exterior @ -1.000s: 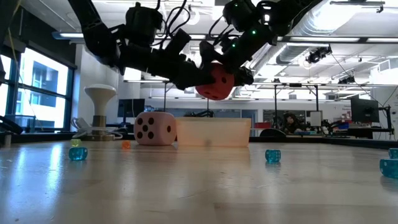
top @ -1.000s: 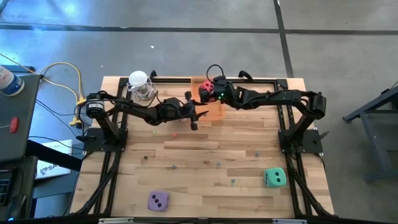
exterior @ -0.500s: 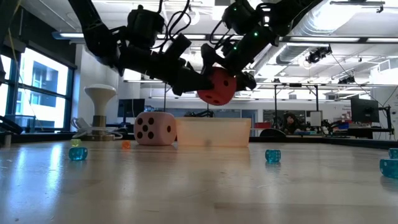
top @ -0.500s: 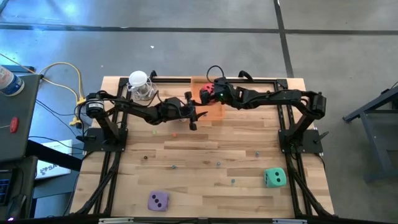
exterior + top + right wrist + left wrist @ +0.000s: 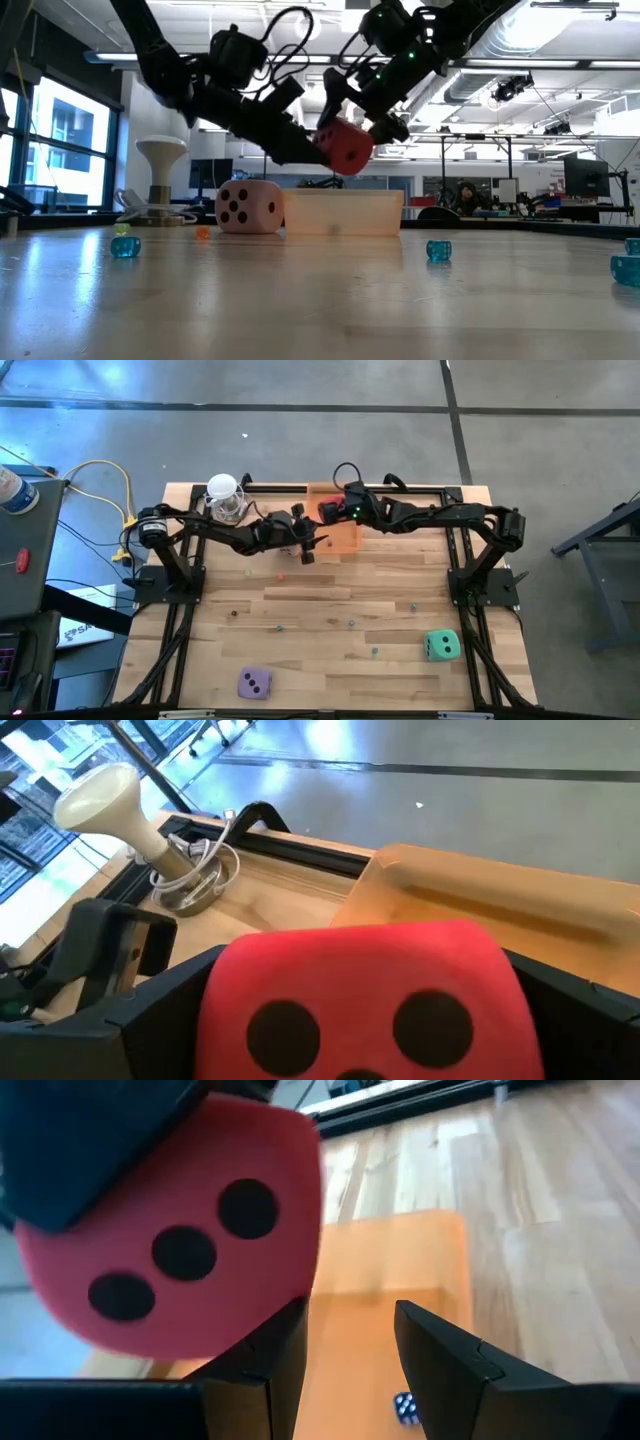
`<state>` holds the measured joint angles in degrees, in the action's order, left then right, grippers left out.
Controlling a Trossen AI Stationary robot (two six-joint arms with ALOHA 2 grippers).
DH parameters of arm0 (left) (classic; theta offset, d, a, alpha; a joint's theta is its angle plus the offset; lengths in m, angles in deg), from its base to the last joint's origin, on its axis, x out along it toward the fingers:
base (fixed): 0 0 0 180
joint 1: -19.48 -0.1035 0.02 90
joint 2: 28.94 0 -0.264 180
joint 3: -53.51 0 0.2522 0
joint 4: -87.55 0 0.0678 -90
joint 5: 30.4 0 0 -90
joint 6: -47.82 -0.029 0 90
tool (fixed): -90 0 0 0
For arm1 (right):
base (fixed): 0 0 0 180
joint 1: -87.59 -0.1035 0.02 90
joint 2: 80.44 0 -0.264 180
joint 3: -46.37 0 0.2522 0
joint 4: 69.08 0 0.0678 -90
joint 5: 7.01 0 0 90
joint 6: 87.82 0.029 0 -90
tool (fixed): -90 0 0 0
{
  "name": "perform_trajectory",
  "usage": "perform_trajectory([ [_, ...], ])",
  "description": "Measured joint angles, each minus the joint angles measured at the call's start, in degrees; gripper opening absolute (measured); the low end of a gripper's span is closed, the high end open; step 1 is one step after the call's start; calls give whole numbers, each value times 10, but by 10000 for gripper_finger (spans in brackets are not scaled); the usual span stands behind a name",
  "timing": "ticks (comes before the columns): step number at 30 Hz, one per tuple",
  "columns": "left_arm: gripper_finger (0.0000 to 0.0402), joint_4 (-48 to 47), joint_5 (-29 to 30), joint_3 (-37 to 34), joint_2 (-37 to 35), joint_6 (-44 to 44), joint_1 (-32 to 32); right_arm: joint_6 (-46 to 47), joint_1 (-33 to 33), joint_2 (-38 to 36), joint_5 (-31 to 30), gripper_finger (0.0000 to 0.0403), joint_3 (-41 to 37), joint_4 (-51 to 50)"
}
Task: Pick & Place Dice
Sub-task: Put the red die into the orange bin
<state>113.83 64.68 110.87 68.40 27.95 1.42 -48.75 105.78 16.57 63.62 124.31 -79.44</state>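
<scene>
Over the far end of the tabletop (image 5: pixel 330 600), the right claw (image 5: pixel 334 512) holds the red die (image 5: pixel 329 512) above the orange tray (image 5: pixel 340 538), the left claw (image 5: pixel 312 542) just beside, teal die (image 5: pixel 441 646) and purple die (image 5: pixel 254 682) lying near.

Red die (image 5: pixel 346 147): soft cube with dark pips, three-pip face toward the left wrist view, tilted, held off the surface between the fingers of the right end effector (image 5: pixel 350 135) above the orange tray (image 5: pixel 340 532) at the far edge. Pink die (image 5: pixel 249 206): resting on the surface just beside the tray, five-pip face toward the low view. Teal-green die (image 5: pixel 442 645) sits near the front right of the surface, and purple die (image 5: pixel 254 682) near the front left, well apart from each other.
</scene>
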Motion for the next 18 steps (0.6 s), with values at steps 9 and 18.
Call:
perform_trajectory([
  [9,148,-29,4,-1,0,2,-21,17,-6,-1,18,400,0,-17],
  [18,148,-32,19,-1,1,22,-44,35,-11,-2,22,400,0,-55],
])
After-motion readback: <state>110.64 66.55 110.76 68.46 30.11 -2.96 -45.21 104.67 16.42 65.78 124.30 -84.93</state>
